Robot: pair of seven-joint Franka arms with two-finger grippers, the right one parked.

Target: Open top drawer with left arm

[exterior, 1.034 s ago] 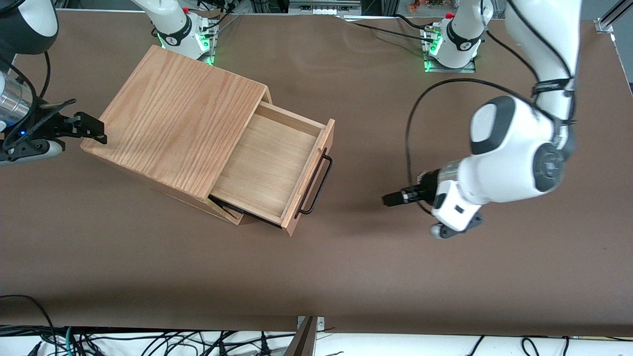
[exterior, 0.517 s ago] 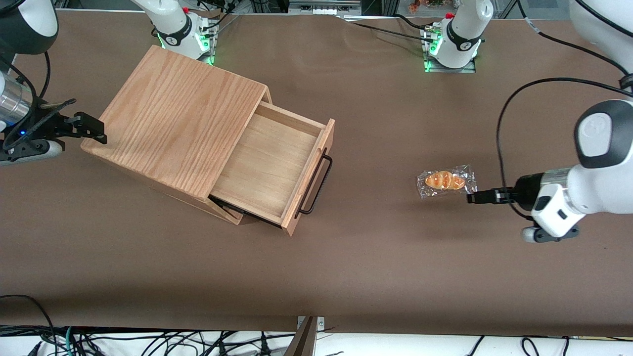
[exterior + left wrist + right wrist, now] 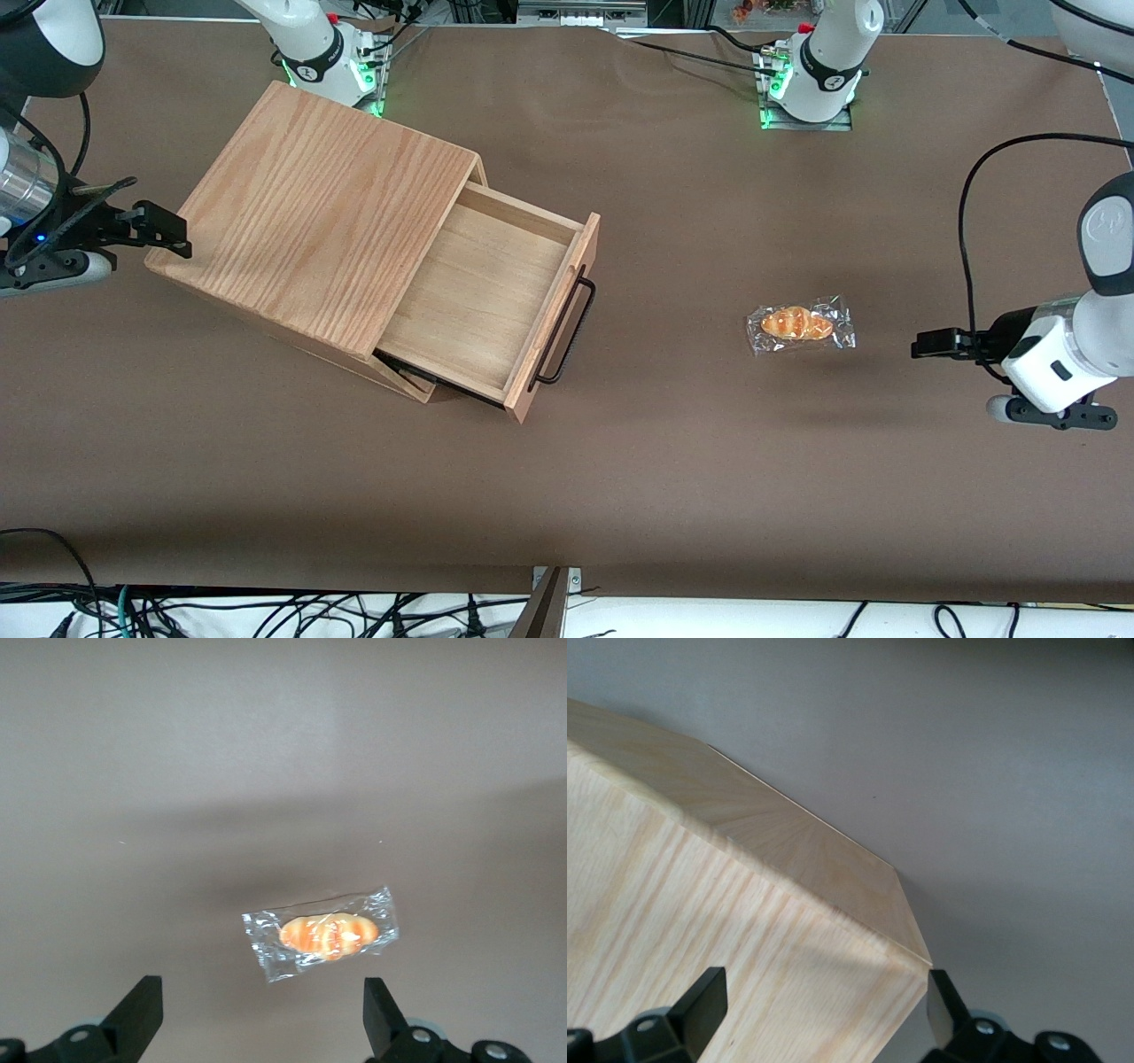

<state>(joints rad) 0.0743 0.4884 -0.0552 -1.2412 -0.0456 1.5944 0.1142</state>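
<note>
The top drawer (image 3: 483, 292) stands pulled well out of the oak-grained cabinet (image 3: 328, 208), its pale-wood floor bare and its thin black bar handle (image 3: 571, 330) on the front. The left arm (image 3: 1067, 350) hangs far off toward the working arm's end of the table. Its gripper (image 3: 923, 344) points down at the table, a long way from the handle. In the left wrist view the gripper (image 3: 261, 1010) is open, with only table between its black fingertips (image 3: 142, 1001).
A wrapped bread roll (image 3: 799, 324) lies on the brown table (image 3: 673, 461) between the drawer handle and the gripper. The same roll (image 3: 323, 935) shows just ahead of the open fingers. Arm bases (image 3: 811, 75) stand at the table edge farthest from the front camera.
The left arm has swung away from the drawer toward the working arm's end of the table, uncovering the wrapped roll. The drawer has stayed where it was.
</note>
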